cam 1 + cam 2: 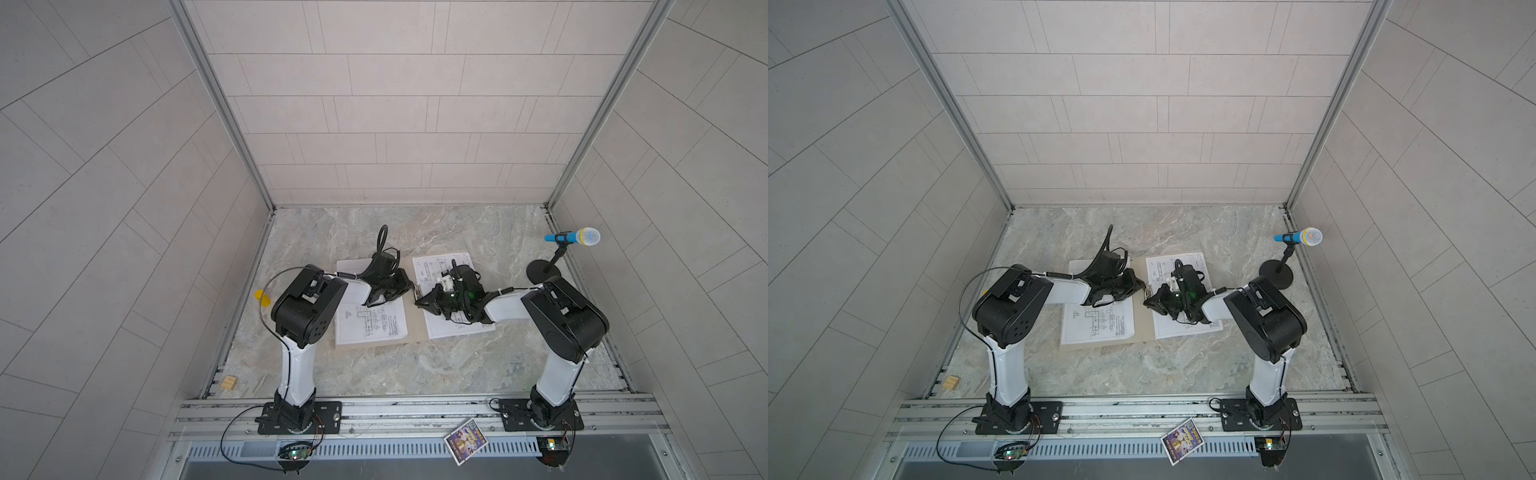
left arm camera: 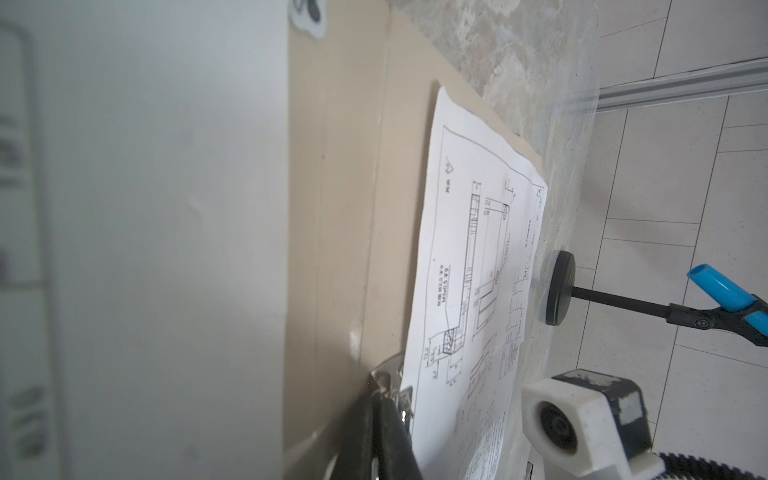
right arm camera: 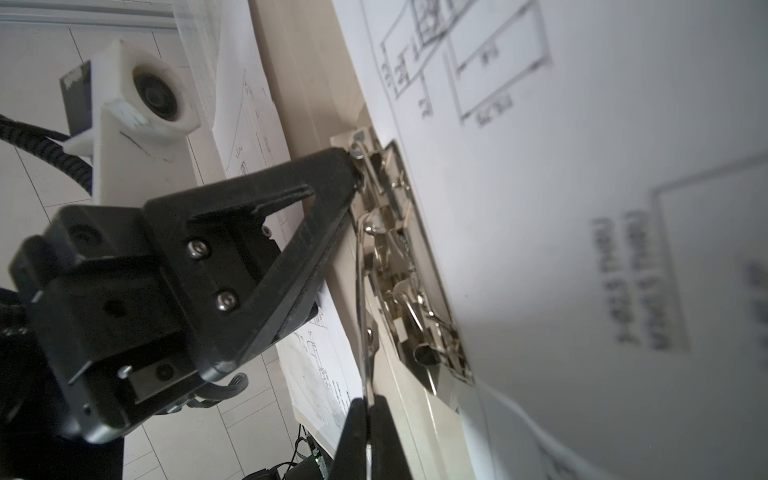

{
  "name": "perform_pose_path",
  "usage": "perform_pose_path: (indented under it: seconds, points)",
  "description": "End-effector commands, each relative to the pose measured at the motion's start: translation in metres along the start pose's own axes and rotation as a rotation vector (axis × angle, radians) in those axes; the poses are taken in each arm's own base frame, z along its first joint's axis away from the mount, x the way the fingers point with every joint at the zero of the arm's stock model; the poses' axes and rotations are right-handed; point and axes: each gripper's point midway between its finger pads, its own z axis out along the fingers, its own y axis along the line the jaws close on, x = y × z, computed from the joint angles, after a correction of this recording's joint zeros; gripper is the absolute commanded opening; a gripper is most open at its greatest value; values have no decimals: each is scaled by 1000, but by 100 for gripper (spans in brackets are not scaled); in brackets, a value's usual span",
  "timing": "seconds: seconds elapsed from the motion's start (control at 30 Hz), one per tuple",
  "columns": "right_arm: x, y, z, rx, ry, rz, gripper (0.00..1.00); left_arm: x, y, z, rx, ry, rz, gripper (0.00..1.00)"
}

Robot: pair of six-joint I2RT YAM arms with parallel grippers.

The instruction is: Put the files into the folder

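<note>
The tan folder [image 1: 415, 330] [image 1: 1144, 330] lies open and flat on the marble table. One of the files [image 1: 370, 328] [image 1: 1096, 328] rests on its left half, another [image 1: 451, 330] [image 1: 1179, 328] on its right half. Both grippers meet at the metal clip [image 3: 395, 249] [image 2: 386, 376] at the spine. My left gripper [image 1: 410, 286] [image 2: 388, 395] is shut, with its tip against the clip's far end. The clip's thin metal lever [image 3: 362, 291] runs down between the jaws of my right gripper [image 1: 419, 302] [image 3: 368, 401], which is shut on it. The right-hand sheet's edge [image 3: 582, 166] lies beside the clip.
A blue toy microphone [image 1: 573, 237] on a black stand is at the back right, near the wall. A yellow object [image 1: 262, 296] and a wooden block [image 1: 228, 382] sit by the left rail. A colourful card [image 1: 465, 441] lies on the front frame.
</note>
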Motion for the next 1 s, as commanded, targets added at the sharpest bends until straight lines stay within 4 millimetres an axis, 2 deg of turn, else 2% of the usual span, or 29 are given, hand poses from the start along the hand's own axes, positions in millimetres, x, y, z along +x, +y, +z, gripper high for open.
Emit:
perform_pose_path:
  seconds: [0.0, 0.6, 0.8, 0.97]
  points:
    - [3, -64, -2, 163, -14, 102, 0, 11, 41, 8, -126, 41, -8, 7]
    - [3, -105, -14, 281, 0, 113, 0, 11, 46, 14, -148, 55, 0, 7]
    - [2, -103, -26, 355, 9, 46, 0, 11, 46, 15, -151, 56, 10, 7]
    - [2, -107, -23, 377, 38, 31, 0, 10, 45, 17, -148, 60, 12, 7]
